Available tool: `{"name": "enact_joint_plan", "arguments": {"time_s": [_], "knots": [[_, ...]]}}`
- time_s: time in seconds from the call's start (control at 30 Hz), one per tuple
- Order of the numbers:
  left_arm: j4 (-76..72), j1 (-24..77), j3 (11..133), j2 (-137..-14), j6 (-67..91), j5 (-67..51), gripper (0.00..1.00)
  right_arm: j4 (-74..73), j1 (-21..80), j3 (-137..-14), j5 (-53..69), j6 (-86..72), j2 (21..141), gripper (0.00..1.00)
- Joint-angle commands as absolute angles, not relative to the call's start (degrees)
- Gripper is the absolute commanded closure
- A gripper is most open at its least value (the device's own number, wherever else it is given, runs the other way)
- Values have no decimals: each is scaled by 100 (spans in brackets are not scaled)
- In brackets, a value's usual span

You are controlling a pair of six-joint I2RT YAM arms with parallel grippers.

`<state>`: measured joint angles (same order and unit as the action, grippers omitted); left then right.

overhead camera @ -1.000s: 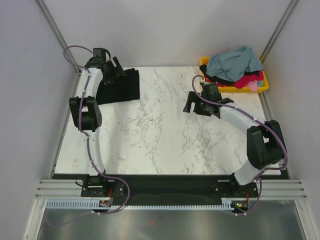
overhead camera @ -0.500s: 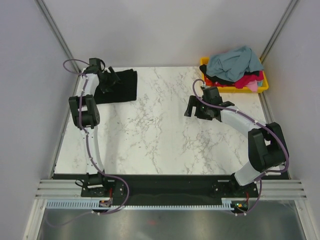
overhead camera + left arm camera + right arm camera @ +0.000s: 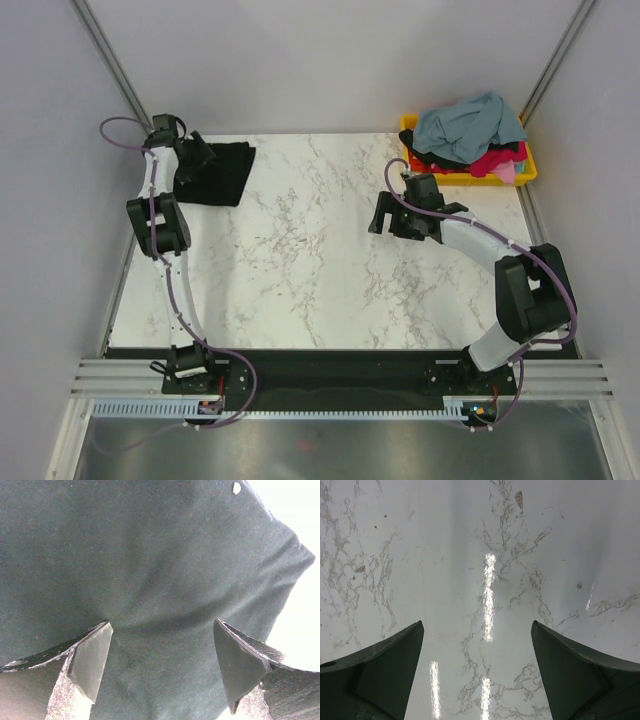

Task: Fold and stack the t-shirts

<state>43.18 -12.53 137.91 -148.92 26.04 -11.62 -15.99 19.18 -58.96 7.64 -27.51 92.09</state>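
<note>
Top view: black t-shirt point(image 3: 222, 173) lies as a flat folded slab at the upper left of the marble table point(image 3: 300, 270), one edge along the table's left border. The left gripper point(image 3: 196, 155) sits over its left part. The right gripper point(image 3: 385, 212) hangs over bare marble right of centre, well apart from any cloth. The yellow bin point(image 3: 528, 166) at upper right holds a heap: grey-blue shirt point(image 3: 465, 122) on top, magenta-red shirt point(image 3: 497, 160) and a pink shirt point(image 3: 509, 173) peeking out below. Left wrist view: matte dark knit fills nearly the whole frame, with soft creases bowing between the fingertips point(image 3: 92, 657). The jaws are spread wide with nothing pinched, and the tips look pressed on the fabric, though contact is hard to confirm. A pale speck point(image 3: 236, 487) shows at top right, and the cloth's rounded edge meets white table at the right side. Right wrist view: wedge-shaped dark fingers point(image 3: 385, 672) are spread, nothing between them, only glossy veined marble with glare streaks. Handling guess: the shirt is light, limp, non-slippery and not fragile; it will sag and unfold if lifted by one point. Better to pinch through all layers at a folded edge or corner, or slide it flat.
</note>
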Motion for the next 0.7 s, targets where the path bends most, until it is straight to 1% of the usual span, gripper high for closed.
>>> {"name": "enact_joint_plan", "arguments": {"time_s": [0.0,0.23,0.5,0.57,0.67], "knots": [[4465,-1327,14036,-15223,2513,-799,8,-1415,1907,-6003,756,-2663,9272,3],[4052,-1231,13878,-15354,3594,-1616,9,-1318,1925,-6047,809,-2716,9457,3],[3569,-1116,13957,-15337,3911,-1310,8,-1362,1916,-5950,773,-2637,9369,3],[3464,-1169,14044,-15354,3946,-1379,5,-1371,1925,-5950,791,-2628,9369,3],[3349,-1195,14158,-15363,3947,-1617,4,-1362,1925,-5959,826,-2628,9387,3]]}}
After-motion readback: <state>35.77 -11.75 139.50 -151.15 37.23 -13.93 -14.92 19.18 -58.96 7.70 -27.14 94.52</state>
